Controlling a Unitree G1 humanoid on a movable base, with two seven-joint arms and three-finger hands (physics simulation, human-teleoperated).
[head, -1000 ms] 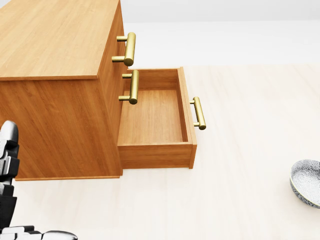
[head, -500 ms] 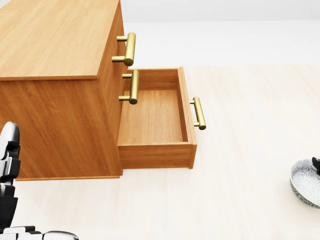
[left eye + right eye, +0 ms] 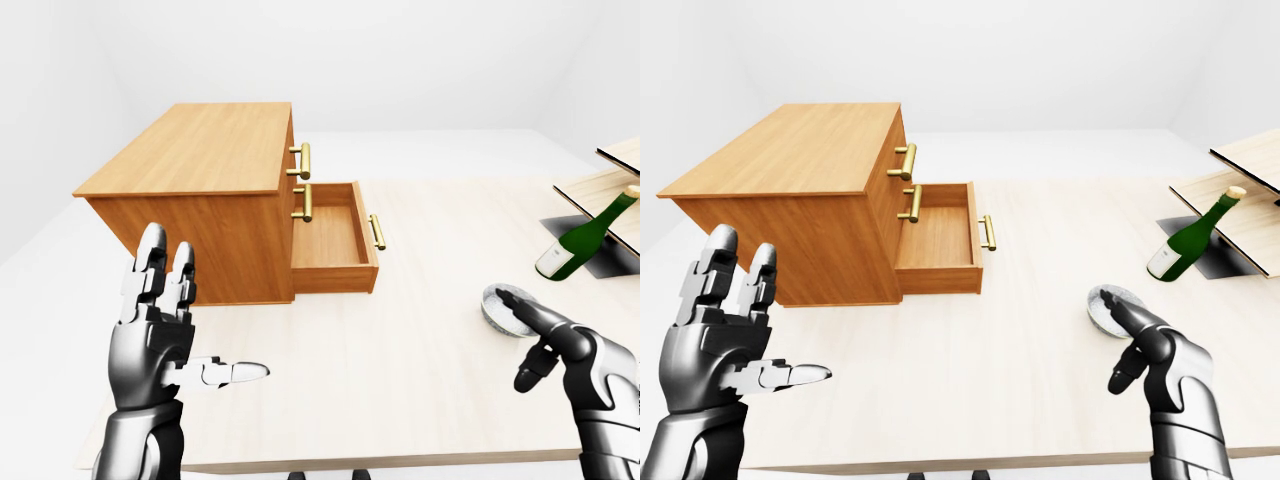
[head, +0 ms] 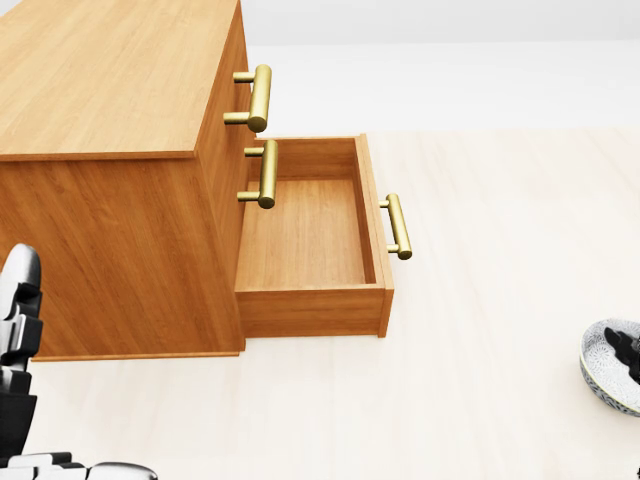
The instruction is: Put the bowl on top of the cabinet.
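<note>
The left hand (image 3: 160, 340) was open, and the right hand (image 3: 1160, 355), its fingers not closed, reached over the bowl (image 4: 603, 378) on the table (image 3: 400, 380). In the left-eye view the bowl lay well right of the cabinet (image 3: 200, 150). It seemed light, smooth, breakable ceramic, best pinched at its rim.

Your bowl (image 3: 1102, 303) is small, round and shallow, grey-white with a fine dark pattern inside. It sits upright on the pale tabletop (image 3: 1030, 385), at about 4 o'clock from the middle of the right-eye view. It is also at 4 o'clock from the cabinet and well apart from it. In the head view the right edge cuts it off.

Your cabinet (image 3: 190, 150) is a light wooden box at 10 o'clock in the eye views, upright on the same tabletop, with a flat, plain wood top. Its right face carries brass bar handles (image 4: 260, 97). The upper two fronts are shut. The lowest drawer (image 4: 305, 235) is pulled well out, toward 3 o'clock, showing its wooden floor.
</note>
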